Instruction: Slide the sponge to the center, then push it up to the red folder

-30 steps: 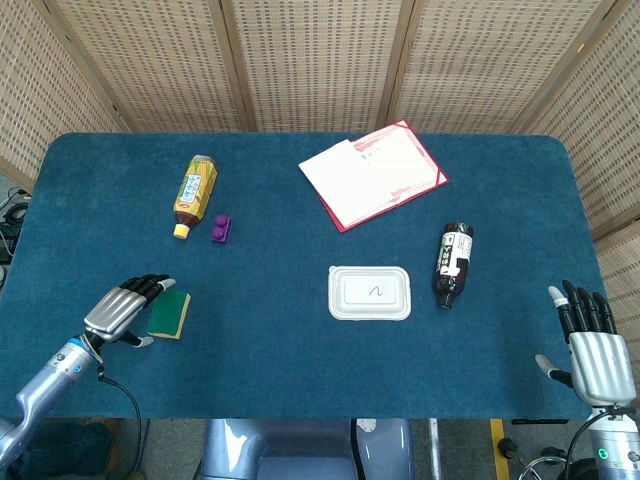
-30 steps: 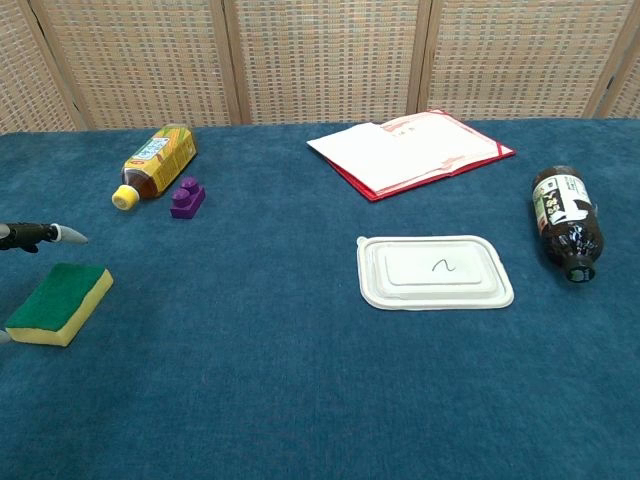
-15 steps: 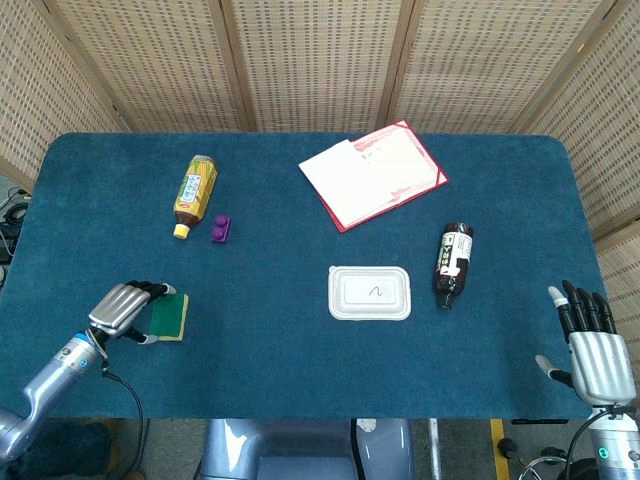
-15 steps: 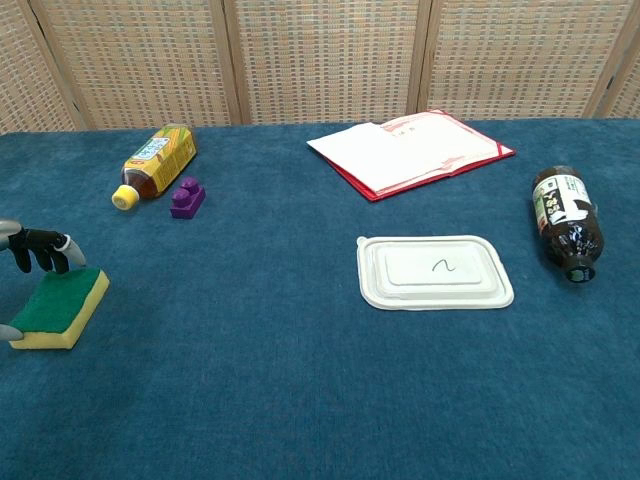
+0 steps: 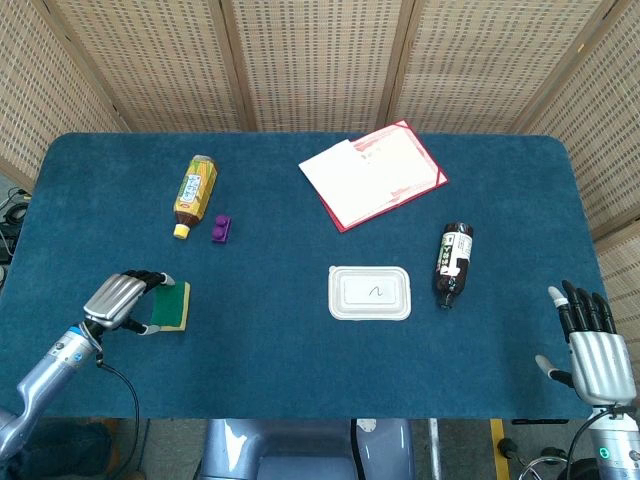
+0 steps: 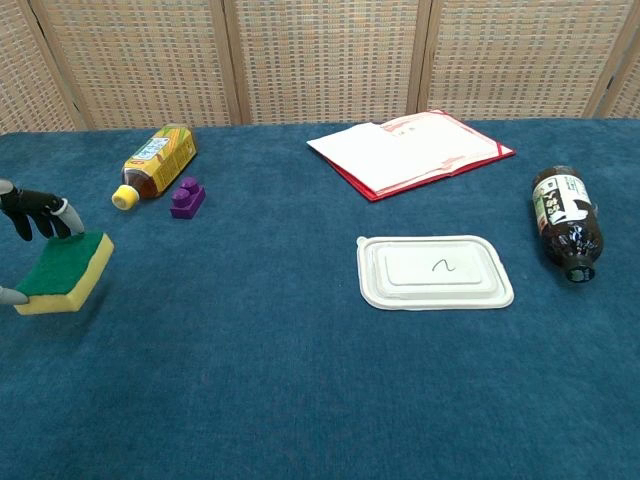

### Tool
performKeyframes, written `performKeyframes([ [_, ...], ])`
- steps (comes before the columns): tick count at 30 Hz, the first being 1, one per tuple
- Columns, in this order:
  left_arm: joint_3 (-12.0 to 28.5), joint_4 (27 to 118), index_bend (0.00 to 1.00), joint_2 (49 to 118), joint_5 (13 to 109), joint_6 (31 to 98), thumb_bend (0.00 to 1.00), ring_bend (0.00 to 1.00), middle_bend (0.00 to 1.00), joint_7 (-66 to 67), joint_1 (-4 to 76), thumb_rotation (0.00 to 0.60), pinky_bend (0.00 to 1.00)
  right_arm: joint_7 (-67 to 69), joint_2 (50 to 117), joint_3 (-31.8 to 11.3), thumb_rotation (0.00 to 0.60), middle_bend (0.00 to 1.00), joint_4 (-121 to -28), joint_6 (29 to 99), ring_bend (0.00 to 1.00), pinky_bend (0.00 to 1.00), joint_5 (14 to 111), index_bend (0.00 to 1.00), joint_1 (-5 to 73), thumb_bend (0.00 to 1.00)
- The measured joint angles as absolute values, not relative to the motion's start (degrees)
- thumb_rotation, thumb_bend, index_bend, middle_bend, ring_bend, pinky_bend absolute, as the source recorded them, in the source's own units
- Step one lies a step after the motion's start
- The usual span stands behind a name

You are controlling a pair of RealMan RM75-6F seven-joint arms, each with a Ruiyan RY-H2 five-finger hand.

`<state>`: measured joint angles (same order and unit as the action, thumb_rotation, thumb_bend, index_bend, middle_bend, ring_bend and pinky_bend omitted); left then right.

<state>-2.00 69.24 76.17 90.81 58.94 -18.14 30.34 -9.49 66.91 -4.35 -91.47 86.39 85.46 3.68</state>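
Now, at the near-left corner of the blue desk [image 5: 300,390], the dark fingers [image 6: 38,212] of the left hand [image 5: 118,300] curl over the outer edge of the sponge [image 5: 170,306], touching its green top; they clamp it rather than merely press on it. The sponge sits just to the inside of that hand, its yellow side showing in the chest view, its long axis running roughly toward the far edge of the desk. From the fingers, the desk's center lies to the robot's right, but the hand is lifting the sponge off the felt. The red folder [image 5: 378,174] rests well beyond, toward the far edge and right of center, with the white lidded container [image 5: 370,293] between the center and the near edge. The right hand [image 5: 594,352] waits at the near-right corner, fingers spread and holding nothing, far from the sponge. The left hand is plainly the nearer one.
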Motion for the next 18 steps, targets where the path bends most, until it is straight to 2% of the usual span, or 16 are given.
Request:
performKeyframes([
  [8, 1.38, 76.52, 0.28, 73.86, 88.97, 56.52, 0.00, 0.30, 0.37, -14.05, 34.16, 0.600, 0.32, -8.99, 66.58, -4.42, 0.600, 0.00, -91.71, 86.30, 0.00, 0.00, 85.32, 0.00, 3.70, 0.00],
  [18, 7.50, 83.95, 0.28, 75.19, 77.82, 46.86, 0.00, 0.30, 0.37, 2.18, 42.09, 0.600, 0.31, -7.71, 66.19, -5.18, 0.600, 0.00, -91.17, 84.99, 0.00, 0.00, 83.41, 0.01, 4.15, 0.00],
])
